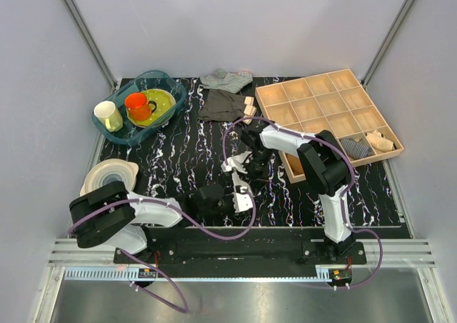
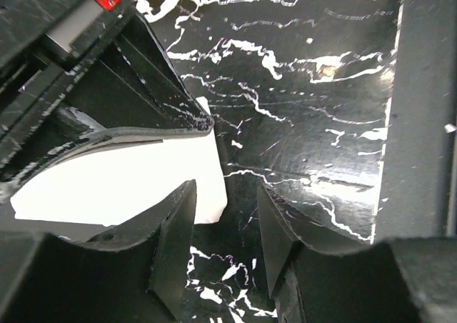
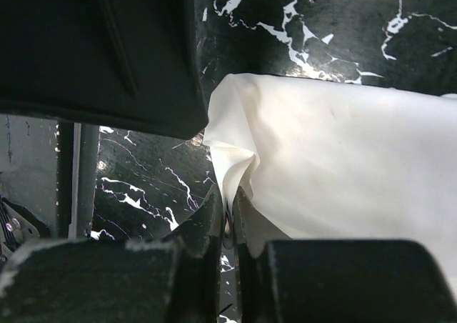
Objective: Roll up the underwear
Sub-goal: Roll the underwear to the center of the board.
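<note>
Underwear (image 3: 343, 166) pinched by right hand (image 3: 230, 223), apparently; overhead hides this.

The left arm (image 1: 153, 212) lies low, reaching toward 3 o'clock; the left tool (image 2: 225, 191) has its jaws parted. The right arm (image 1: 325, 166) bends over toward 9 o'clock, the right tool (image 3: 228, 201) pinching a fold of the underwear (image 3: 343, 166).

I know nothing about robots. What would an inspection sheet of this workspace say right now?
Surface: black marbled table.
Job's things: white underwear, mostly flat, one edge pinched up.
Clutter: blue basin holding yellow plate, orange mug, cream mug; wooden tray; dark grey garment; striped cloth; cream bowl.
Grippers: right gripper shut on the underwear's edge; left gripper open over its edge.
Cables: purple cables hang in loose loops.
Surroundings: plain grey walls.
</note>
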Action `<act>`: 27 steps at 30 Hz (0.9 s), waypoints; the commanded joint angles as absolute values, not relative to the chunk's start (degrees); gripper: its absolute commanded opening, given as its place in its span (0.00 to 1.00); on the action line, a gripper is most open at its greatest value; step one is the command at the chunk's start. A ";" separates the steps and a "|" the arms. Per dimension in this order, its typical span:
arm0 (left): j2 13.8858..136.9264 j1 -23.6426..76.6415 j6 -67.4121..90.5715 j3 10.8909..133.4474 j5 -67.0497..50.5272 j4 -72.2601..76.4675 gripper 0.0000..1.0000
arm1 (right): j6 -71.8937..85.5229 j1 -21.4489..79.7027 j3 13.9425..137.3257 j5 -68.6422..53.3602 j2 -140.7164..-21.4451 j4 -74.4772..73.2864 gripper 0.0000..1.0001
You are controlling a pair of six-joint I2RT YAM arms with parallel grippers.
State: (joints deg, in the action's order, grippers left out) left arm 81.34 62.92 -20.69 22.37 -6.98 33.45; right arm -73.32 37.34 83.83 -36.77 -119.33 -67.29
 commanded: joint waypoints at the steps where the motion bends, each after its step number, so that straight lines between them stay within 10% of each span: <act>1: 83.49 63.37 -26.19 26.10 -2.73 31.73 0.45 | -71.02 36.12 86.66 -37.97 -120.23 -69.26 0.10; 17: 94.57 63.28 -26.90 34.45 4.04 25.76 0.44 | -69.52 35.51 87.10 -37.79 -121.03 -69.17 0.11; 27: 97.64 57.40 -16.18 39.28 -5.96 14.59 0.04 | -67.41 31.91 85.79 -41.57 -118.57 -67.24 0.26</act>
